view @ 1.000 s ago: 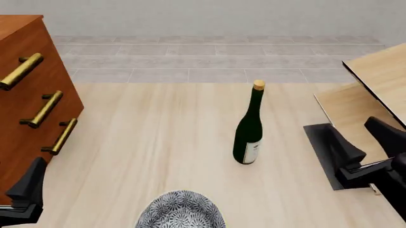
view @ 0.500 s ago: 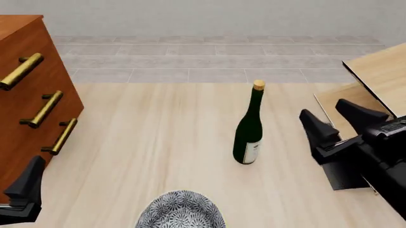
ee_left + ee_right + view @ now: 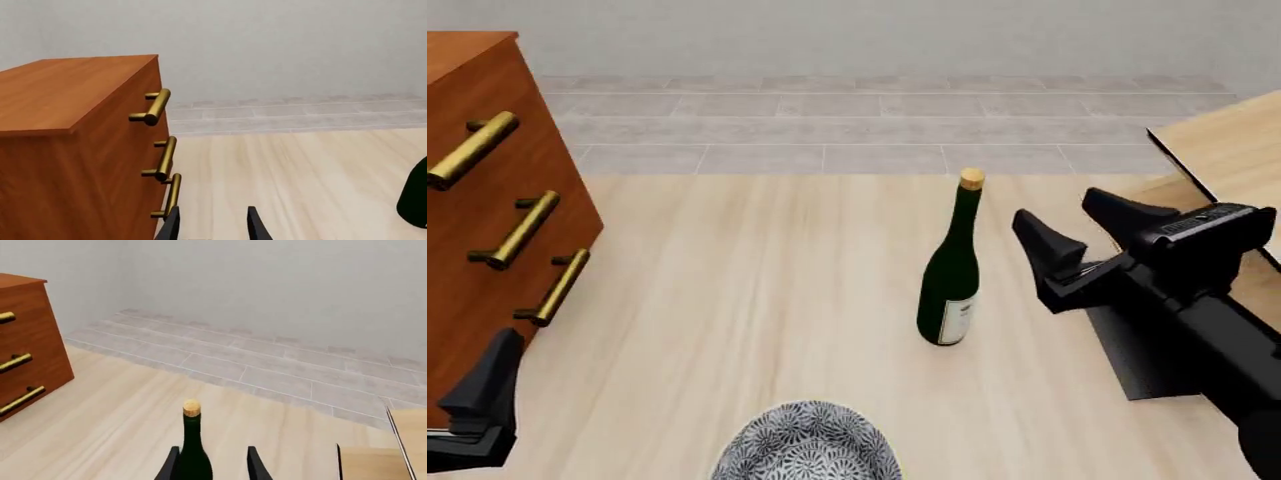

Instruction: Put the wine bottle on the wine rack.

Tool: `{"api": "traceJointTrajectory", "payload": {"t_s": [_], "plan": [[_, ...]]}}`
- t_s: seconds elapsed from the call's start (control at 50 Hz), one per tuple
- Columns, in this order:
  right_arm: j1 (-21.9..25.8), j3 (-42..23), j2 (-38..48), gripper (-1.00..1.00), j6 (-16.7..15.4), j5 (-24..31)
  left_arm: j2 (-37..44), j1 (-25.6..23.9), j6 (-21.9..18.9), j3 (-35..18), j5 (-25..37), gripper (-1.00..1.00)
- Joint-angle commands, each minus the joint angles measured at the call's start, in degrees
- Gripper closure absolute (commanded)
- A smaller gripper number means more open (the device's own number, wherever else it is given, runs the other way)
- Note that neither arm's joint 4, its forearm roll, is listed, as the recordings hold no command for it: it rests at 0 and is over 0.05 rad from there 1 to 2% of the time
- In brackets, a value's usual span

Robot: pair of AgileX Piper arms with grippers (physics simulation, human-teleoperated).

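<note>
The wine bottle (image 3: pixel 950 275), dark green with a tan cork and a white label low on its body, stands upright in the middle of the table. My right gripper (image 3: pixel 1077 228) hovers open just to its right at about neck height, not touching it. In the right wrist view the bottle (image 3: pixel 192 452) lines up ahead between the open fingertips (image 3: pixel 171 465). The wine rack (image 3: pixel 1225 150), pale wood panels on a black base plate (image 3: pixel 1134 355), sits at the right edge. My left gripper (image 3: pixel 481 400) rests low at the near left, open (image 3: pixel 212 227), with nothing in it.
A reddish-brown cabinet (image 3: pixel 487 230) with brass bar handles (image 3: pixel 159 106) fills the left side, close to my left gripper. A grey patterned bowl (image 3: pixel 807 445) lies at the table's near edge, in front of the bottle. Beyond the table is a tiled floor and a wall.
My right gripper has risen from near the rack's base and swung left and forward, closing in on the bottle. The bottle and left gripper have stayed put.
</note>
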State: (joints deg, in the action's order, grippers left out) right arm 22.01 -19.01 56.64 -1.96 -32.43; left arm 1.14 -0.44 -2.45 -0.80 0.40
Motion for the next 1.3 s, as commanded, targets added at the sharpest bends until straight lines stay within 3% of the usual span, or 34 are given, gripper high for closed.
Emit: {"api": "traceJointTrajectory", "payload": {"t_s": [0.02,0.44,0.82,1.3], "plan": [[0.9,-2.6,4.8,-1.00,0.8,-1.0,-0.3,-0.1,-0.2,0.3,0.5,-1.00],[3.0,-5.9,13.6,-1.00,0.0,-5.1,0.0,-1.1,-0.5,0.7,1.2,-1.00],[3.7,-9.2,18.4,-1.00,-0.4,-5.5,-0.8,-1.2,0.0,0.7,2.3,-1.00],[4.3,-12.0,24.7,-1.00,0.8,-7.7,-0.1,-1.2,-0.5,0.7,1.6,-1.00]]}}
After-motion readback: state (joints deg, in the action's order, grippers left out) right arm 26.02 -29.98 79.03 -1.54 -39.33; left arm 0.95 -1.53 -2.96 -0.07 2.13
